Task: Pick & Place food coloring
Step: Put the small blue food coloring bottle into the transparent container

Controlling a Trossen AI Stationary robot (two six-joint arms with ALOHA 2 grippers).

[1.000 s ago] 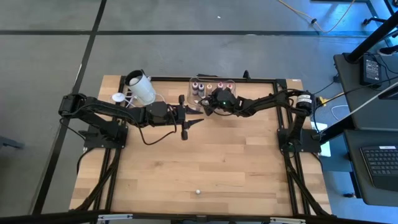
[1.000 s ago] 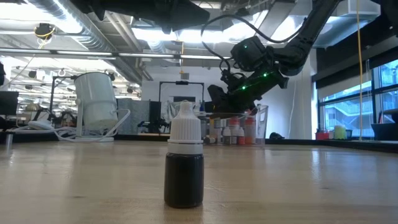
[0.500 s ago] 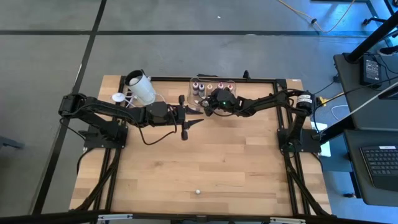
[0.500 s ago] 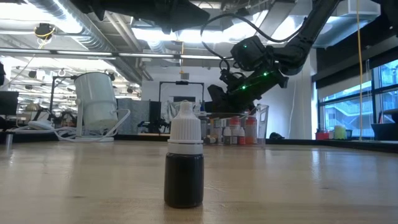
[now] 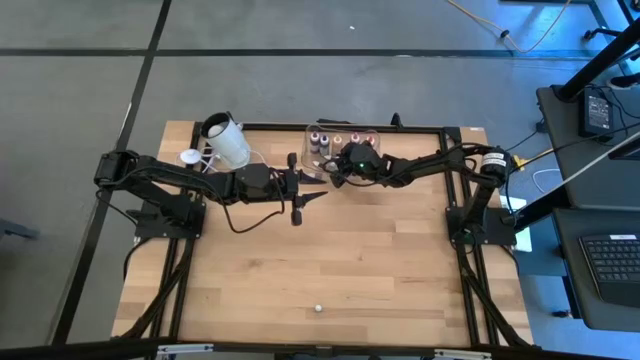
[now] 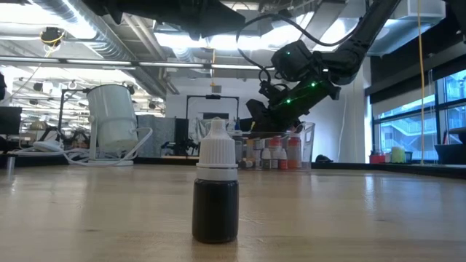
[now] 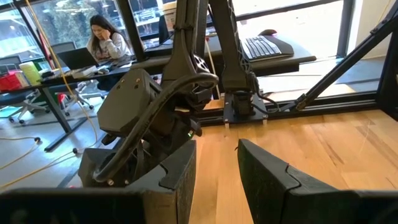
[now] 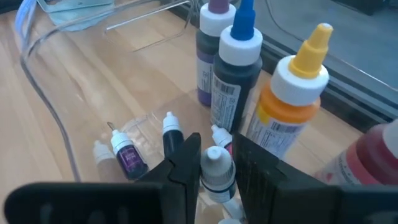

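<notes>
Over the clear tub (image 5: 342,139), my right tool (image 8: 211,163) pinches one small bottle (image 8: 216,169); several lie inside, another (image 6: 216,191) waits alone on the bench (image 5: 380,260). Left tool (image 7: 214,168) half-open, empty.

We've got one tiny dark bottle (image 6: 215,191) with a white cap standing upright alone on the wood, another white-capped one (image 8: 216,173) pinched upright, plus small purple (image 8: 126,155) and dark (image 8: 171,134) ones nearby.
</notes>
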